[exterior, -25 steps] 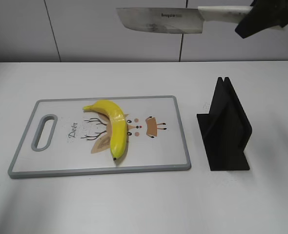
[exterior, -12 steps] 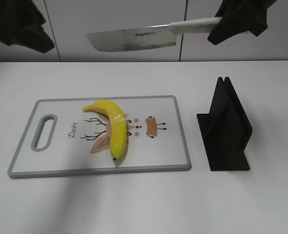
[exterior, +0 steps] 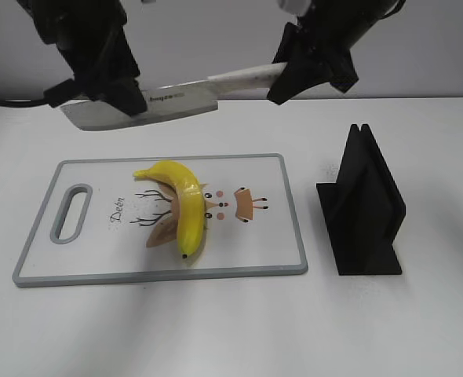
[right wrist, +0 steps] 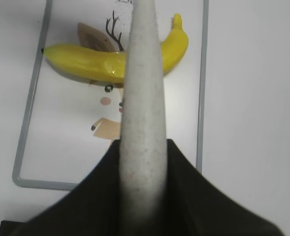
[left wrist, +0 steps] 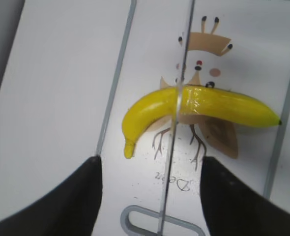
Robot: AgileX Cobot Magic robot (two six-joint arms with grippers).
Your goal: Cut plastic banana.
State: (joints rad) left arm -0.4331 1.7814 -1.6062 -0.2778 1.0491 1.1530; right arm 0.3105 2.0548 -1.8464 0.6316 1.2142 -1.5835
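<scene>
So the plastic banana (exterior: 180, 210) is lying whole on the cutting board (exterior: 278, 236), right over the deer print. My right gripper (exterior: 314, 67) is up above and behind it, clamped on the white handle of the knife (exterior: 149, 104), whose blade hangs over the board's back edge. My left gripper (exterior: 98, 71) hovers by the blade tip, fingers (left wrist: 56, 196) spread apart, with the black knife stand (exterior: 362, 206) off to the right.
</scene>
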